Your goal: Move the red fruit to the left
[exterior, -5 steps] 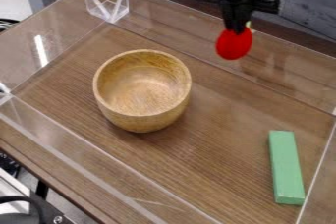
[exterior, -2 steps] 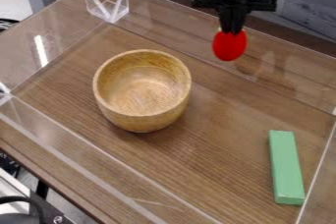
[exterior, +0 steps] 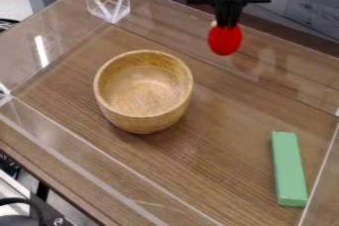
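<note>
Red fruit point(exterior: 225, 41) shifted L, prob. held.

Gripper point(exterior: 228, 14): dark, blurred; I cannot make out its fingertips against the fruit. Arm above it: cut off by my top edge. Red fruit point(exterior: 225, 40): upper end hidden at the gripper. Black cables point(exterior: 30, 206), lower left: cut off by the frame. Clear object point(exterior: 107, 5), upper left: too faint to identify.

Fruit point(exterior: 225, 41) matt; bowl point(exterior: 143, 92) smooth, wood-look; block point(exterior: 288, 169) matt.
</note>
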`<state>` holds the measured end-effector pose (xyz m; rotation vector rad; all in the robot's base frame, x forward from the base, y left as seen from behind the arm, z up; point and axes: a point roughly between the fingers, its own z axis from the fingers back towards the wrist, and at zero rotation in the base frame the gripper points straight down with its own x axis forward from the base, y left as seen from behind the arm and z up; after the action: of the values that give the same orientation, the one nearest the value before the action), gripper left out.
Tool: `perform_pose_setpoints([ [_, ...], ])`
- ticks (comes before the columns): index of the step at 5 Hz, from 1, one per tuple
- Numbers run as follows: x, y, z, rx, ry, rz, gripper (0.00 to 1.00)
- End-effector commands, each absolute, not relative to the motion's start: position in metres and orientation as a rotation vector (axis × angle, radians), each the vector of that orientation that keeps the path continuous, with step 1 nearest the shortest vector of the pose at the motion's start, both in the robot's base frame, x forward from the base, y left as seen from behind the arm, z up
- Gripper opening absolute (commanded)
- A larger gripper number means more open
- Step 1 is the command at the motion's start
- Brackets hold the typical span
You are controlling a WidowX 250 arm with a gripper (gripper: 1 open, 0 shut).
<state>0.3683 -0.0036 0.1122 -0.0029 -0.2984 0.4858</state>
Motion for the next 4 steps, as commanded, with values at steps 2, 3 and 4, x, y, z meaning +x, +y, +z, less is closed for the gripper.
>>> perform_pose_setpoints([
  [2, 0.363, 0.028, 0.144, -0.006, -0.386, 0.549, 0.0],
  [3, 0.351, 0.073, 0.144, 0.027, -0.389, 0.613, 0.0],
  [4, 0.344, 0.111, 0.157, 0.049, -0.394, 0.666, 0.0],
])
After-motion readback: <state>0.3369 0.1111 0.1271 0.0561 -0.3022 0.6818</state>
